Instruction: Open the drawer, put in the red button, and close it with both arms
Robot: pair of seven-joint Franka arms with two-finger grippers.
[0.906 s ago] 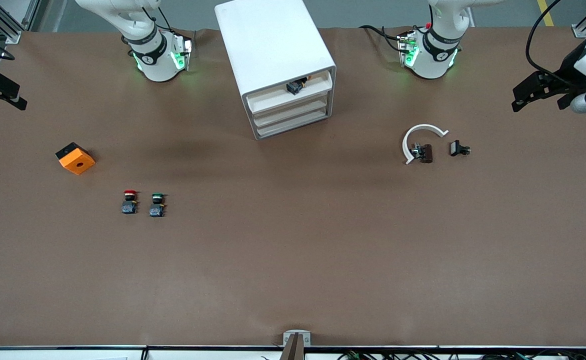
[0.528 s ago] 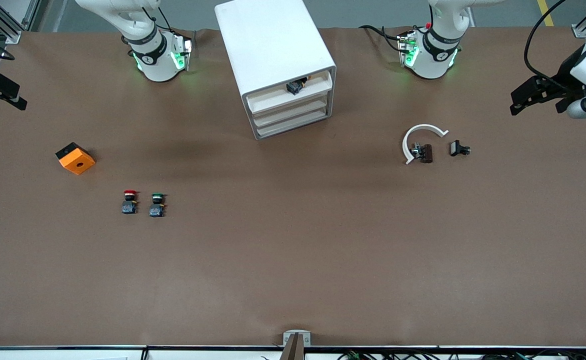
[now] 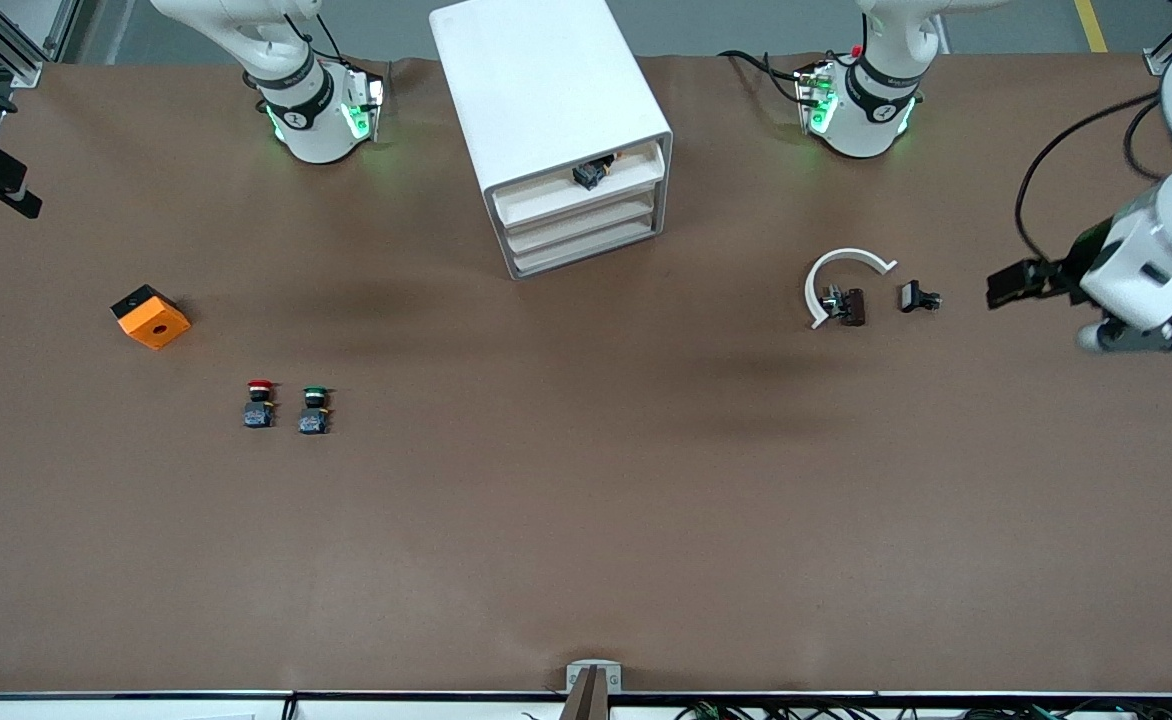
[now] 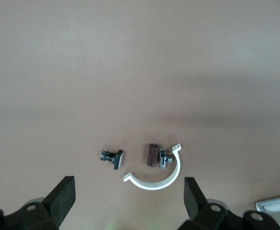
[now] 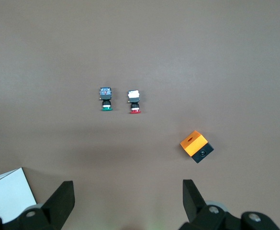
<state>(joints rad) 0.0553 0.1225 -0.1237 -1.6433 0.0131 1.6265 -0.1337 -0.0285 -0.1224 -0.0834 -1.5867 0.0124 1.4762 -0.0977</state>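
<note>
While both arms hung clear, nothing was grasped | red button (image 3: 259,388) sat untouched toward counter's right-arm edge | left gripper (image 4: 128,199) spread wide, empty | right gripper (image 5: 128,199) likewise, empty.

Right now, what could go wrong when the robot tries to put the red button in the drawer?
The red button sits right beside a look-alike green button, so a sloppy grab could take or knock the wrong one. The top drawer has a small black part on its front, which might get in the way. Both the left gripper and the right gripper are open, holding nothing.
</note>
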